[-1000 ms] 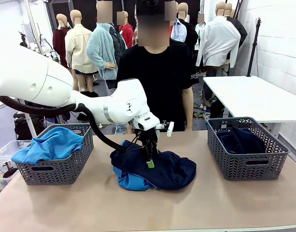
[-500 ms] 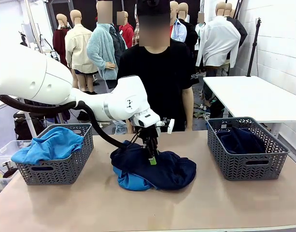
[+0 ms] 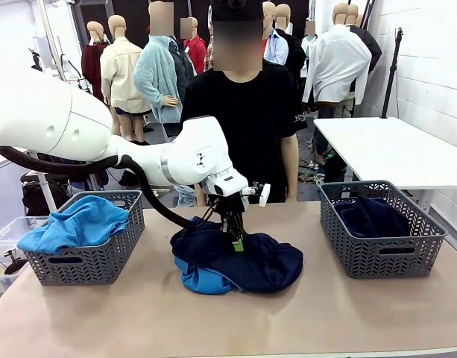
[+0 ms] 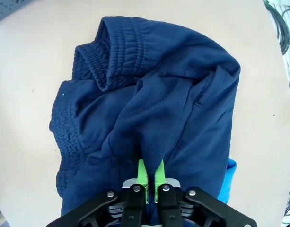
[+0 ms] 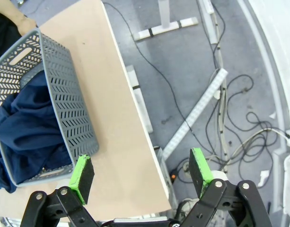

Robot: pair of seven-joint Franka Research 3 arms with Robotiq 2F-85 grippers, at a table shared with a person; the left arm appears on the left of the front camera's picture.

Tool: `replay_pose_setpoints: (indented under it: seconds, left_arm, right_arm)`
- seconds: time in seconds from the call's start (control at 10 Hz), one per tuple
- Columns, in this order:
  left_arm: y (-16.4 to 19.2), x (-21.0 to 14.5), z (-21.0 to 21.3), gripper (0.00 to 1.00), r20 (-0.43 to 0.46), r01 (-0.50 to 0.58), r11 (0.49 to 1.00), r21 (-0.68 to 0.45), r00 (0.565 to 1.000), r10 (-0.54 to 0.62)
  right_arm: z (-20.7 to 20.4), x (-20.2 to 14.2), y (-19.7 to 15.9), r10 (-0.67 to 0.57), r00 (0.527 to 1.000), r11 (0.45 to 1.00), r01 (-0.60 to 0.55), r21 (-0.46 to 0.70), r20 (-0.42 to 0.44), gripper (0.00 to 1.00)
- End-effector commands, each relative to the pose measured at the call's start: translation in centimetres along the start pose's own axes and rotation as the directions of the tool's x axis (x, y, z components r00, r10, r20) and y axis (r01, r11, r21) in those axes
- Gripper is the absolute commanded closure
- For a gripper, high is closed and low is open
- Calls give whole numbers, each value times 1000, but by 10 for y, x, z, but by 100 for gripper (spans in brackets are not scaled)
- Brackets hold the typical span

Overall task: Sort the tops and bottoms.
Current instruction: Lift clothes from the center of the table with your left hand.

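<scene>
L pincer [image 4: 151,164] now clamped on rumpled dark-navy bottoms [image 4: 173,85]

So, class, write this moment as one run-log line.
left gripper: shut on dark navy soft fabric garment, mid-table | right gripper: open, empty, near grey mesh basket | bright sky-blue knit shirt: under navy garment

My left arm reaches in from the left across the middle. Its wrist is bent so my left hand [image 3: 236,242] points straight down, green-padded fingers [image 4: 141,171] pinched together on a fold of the navy bottoms [image 4: 182,94]. My right hand [image 5: 142,177] faces downward, fingers [image 5: 82,177] spread wide, holding nothing.
</scene>
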State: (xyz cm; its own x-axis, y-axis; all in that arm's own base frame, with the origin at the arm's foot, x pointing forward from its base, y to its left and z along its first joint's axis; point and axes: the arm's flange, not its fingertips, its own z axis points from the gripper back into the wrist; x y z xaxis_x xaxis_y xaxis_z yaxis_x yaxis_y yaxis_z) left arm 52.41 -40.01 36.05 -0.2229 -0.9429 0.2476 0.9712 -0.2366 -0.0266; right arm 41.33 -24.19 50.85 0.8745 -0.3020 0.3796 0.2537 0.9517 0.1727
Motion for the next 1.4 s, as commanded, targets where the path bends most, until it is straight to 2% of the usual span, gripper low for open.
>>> replay_pose_setpoints:
  seconds: [0.0, 0.3, 0.5, 0.7, 0.9, 1.0, 1.1, 1.3]
  left_arm:
    - [-8, 0, 16, 100, 8, 20, 1000, 11, 1000, -20]
    - [-25, 19, 71, 100, 30, 72, 991, 115, 997, -75]
    - [-35, 31, 113, 100, -7, 82, 973, 216, 997, -83]
    - [-62, 53, 174, 100, -47, 105, 940, 324, 994, -95]
    - [-90, 89, 242, 100, -51, 113, 889, 443, 994, -101]
    - [-104, 107, 277, 100, -35, 125, 875, 467, 992, -123]
    - [-114, 123, 316, 100, -30, 99, 841, 532, 995, -98]
    - [-133, 140, 352, 100, -13, 84, 821, 565, 996, -94]
  right_arm:
    - [1, -1, 0, 6, 1000, 1000, -7, -17, -15, 0]
    - [1, -1, 0, 6, 1000, 1000, -7, -17, -15, 0]
    - [1, -1, 0, 6, 1000, 1000, -7, -17, -15, 0]
    - [1, -1, 0, 6, 1000, 1000, -7, -17, -15, 0]
    - [1, -1, 0, 6, 1000, 1000, -7, -17, -15, 0]
    - [1, -1, 0, 6, 1000, 1000, -7, -17, -15, 0]
    - [1, -1, 0, 6, 1000, 1000, -7, -17, -15, 0]
    - [1, -1, 0, 6, 1000, 1000, -7, -17, -15, 0]
